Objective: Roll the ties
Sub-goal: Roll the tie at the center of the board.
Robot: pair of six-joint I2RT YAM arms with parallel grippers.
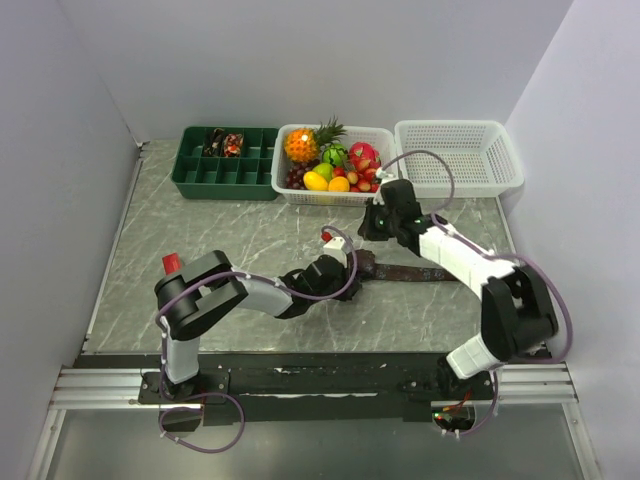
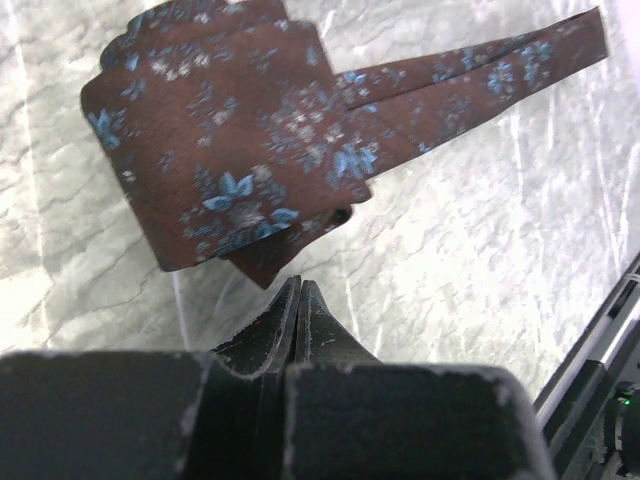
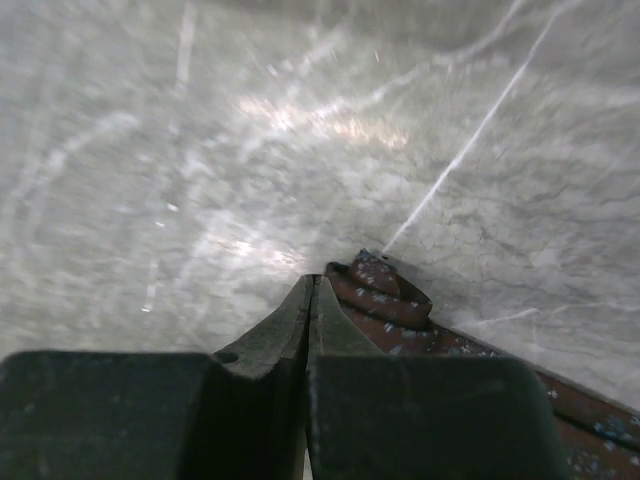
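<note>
A dark brown tie with small blue flowers [image 1: 405,271] lies on the marble table, partly rolled. In the left wrist view its coil [image 2: 225,150] lies just beyond my fingertips and its flat tail [image 2: 500,65] runs off to the upper right. My left gripper [image 2: 298,287] is shut and empty, its tips almost at the coil's edge; it shows in the top view [image 1: 347,268]. My right gripper [image 3: 314,282] is shut and empty, raised well above the table, clear of the coil [image 3: 385,292]; it shows in the top view [image 1: 369,231]. Two rolled ties [image 1: 222,143] sit in the green tray.
A green compartment tray [image 1: 205,175] stands at the back left. A white basket full of toy fruit [image 1: 285,135] is in the back middle. An empty white basket [image 1: 455,155] is at the back right. The arms' mounting rail [image 1: 300,375] runs along the near edge.
</note>
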